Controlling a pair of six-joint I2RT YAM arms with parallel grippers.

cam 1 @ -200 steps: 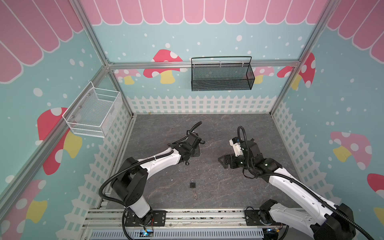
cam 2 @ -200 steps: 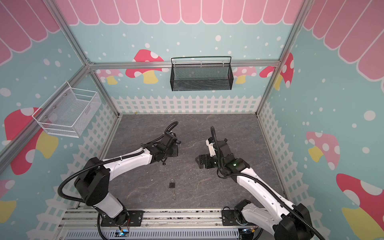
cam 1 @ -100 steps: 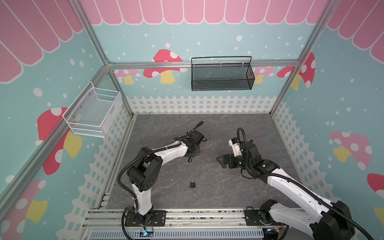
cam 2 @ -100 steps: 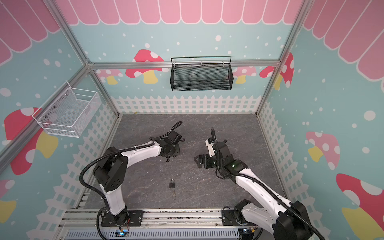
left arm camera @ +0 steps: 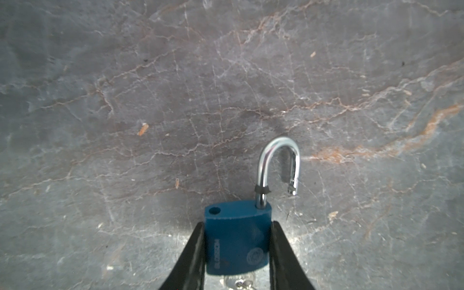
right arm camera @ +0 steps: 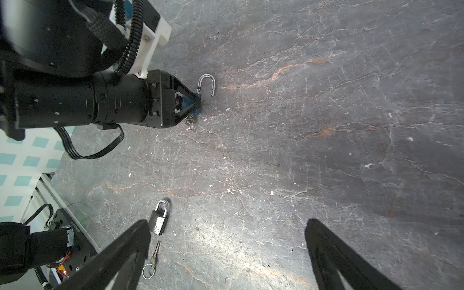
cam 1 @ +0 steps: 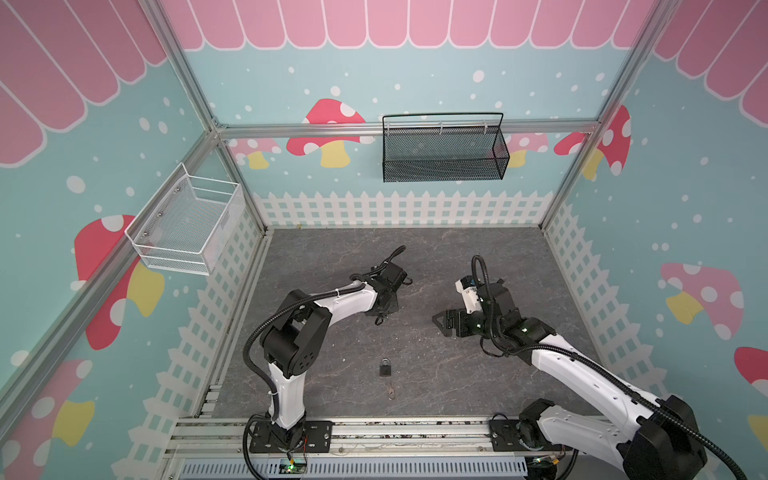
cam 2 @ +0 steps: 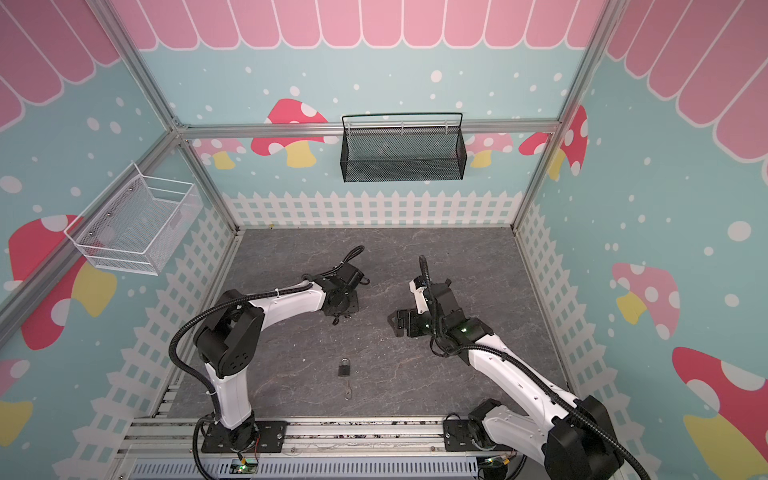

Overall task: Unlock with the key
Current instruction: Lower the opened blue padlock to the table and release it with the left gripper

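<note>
Your left gripper (left arm camera: 237, 225) is clamped on the sides of the small blue metal padlock (left arm camera: 236, 246), down near the grey stone-patterned tabletop (left arm camera: 125, 75). The padlock's silver shackle (left arm camera: 261, 170) is open, with one end free of the body, and a silver key (left arm camera: 239, 283) shows at its bottom end. Your right gripper (right arm camera: 227, 223) hangs well apart from it, jaws spread wide and holding nothing. Nearer the front rail a dark grey padlock (cam 1: 385, 368) lies flat with its shackle shut, and a loose ringed silver key (cam 1: 391, 390) lies just beside it.
</note>
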